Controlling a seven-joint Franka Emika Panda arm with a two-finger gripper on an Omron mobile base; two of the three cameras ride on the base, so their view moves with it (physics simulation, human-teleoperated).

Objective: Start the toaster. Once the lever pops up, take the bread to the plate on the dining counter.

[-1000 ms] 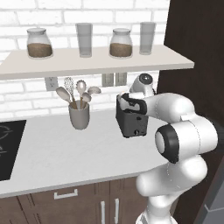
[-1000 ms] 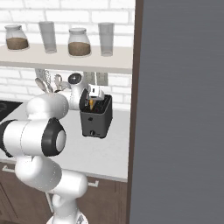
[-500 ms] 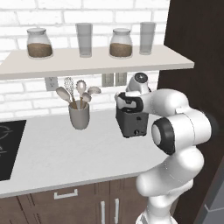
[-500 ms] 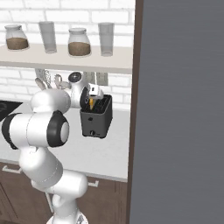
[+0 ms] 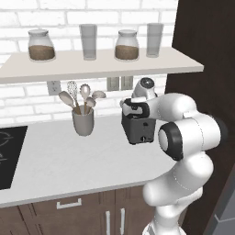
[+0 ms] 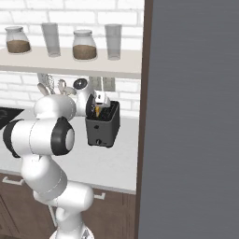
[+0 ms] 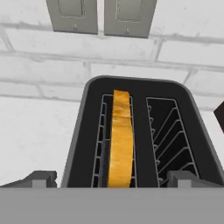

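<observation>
Bread (image 7: 119, 140) on edge in left slot of toaster (image 7: 135, 135), frame centre; gripper (image 7: 111, 177) spread wide, holding nothing, hovering above, likely lining up.

Toaster (image 5: 137, 129): dark grey body, black top; in the hand view, black slots with thin grey wire racks.
Bread (image 7: 120, 140): orange-brown crust, mottled golden, in the left slot of the hand view.
Worktop (image 5: 59, 158): plain off-white; black cooktop (image 5: 9, 153) at left edge of the left base view, with faint pale ring marks.
Wall (image 5: 27, 103): white brick pattern, light grey mortar lines; two grey outlet plates (image 7: 103, 15) at the top of the hand view.
Shelf (image 5: 92, 64): pale cream.
Jars (image 5: 41, 46): clear glass, brown contents.
Tumblers (image 5: 88, 41): translucent grey.
Utensil cup (image 5: 83, 121): grey; utensils beige.
Cabinets (image 5: 69, 213): dark brown, silver handles.
Tall panel (image 6: 196, 121): flat grey, dark brown edge.
</observation>
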